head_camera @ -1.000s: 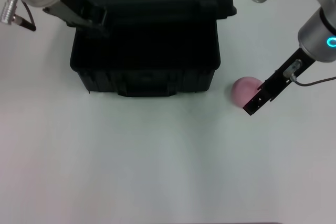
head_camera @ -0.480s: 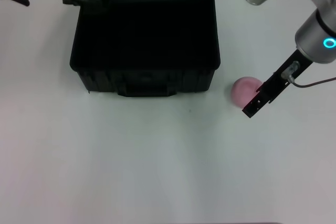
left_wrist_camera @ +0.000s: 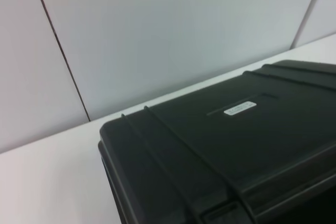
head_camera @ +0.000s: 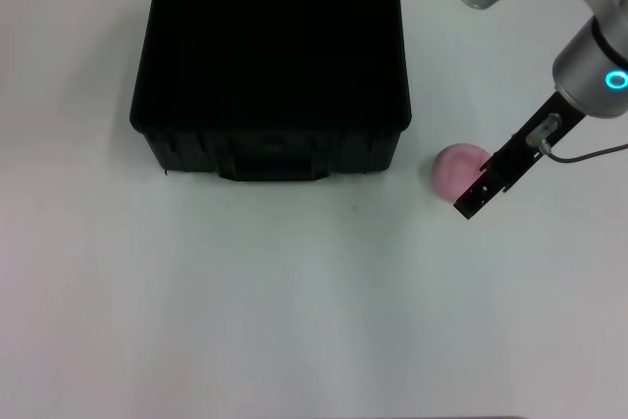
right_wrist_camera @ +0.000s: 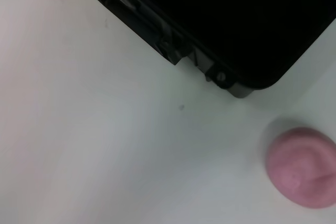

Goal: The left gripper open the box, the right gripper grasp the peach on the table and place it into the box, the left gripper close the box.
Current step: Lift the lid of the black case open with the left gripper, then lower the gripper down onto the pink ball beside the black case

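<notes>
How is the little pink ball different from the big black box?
The small round pink peach is much smaller than the large black hard plastic box. The peach is round and smooth; the box is boxy with ribbed sides. The peach is pink and solid, while the box is black and stands open, its dark inside showing. The right gripper sits right beside the peach, not the box. Both rest on the plain white table.

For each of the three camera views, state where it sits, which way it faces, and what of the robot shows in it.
Head view: high on the robot, looking down at the table, the open box, the peach; the right pincer beside the peach, the left arm at the top edge.
Left wrist view: looks along the raised lid toward a wall; no fingers show.
Right wrist view: looks down; no fingers.
Head and right wrist views share box and peach.
</notes>
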Tool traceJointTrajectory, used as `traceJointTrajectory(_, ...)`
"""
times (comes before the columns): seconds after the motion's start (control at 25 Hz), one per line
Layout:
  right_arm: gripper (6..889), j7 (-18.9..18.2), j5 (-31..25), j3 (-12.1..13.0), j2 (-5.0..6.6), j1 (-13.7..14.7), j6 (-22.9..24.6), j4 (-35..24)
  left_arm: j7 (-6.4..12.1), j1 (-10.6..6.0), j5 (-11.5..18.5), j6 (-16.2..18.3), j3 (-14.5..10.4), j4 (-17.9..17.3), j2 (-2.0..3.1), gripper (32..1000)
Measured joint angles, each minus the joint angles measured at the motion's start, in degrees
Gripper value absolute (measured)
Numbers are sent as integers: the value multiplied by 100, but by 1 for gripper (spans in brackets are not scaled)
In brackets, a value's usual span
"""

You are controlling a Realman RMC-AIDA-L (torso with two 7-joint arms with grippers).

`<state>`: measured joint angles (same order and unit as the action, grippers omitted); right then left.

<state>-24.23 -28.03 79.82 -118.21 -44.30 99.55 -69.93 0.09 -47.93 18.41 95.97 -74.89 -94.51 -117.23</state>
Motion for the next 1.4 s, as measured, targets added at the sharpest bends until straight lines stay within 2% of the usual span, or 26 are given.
traceJointTrajectory(0.48,766,-13,-1,-5,1,-36,-268,265,59,-78,-14,-3,67,-16,-11,469)
traceJointTrajectory(0.88,760,-71,17,26,18,-105,-1134,812,60,-94,-15,27,37,-77,-25,474)
traceJointTrajectory(1.12,756,-149,385,56,13,-118,-1806,1256,59,-102,-15,40,25,-83,-28,476)
traceJointTrajectory(1.4,752,-175,401,70,6,-125,-2316,1621,55,-103,-14,45,13,-85,-37,479)
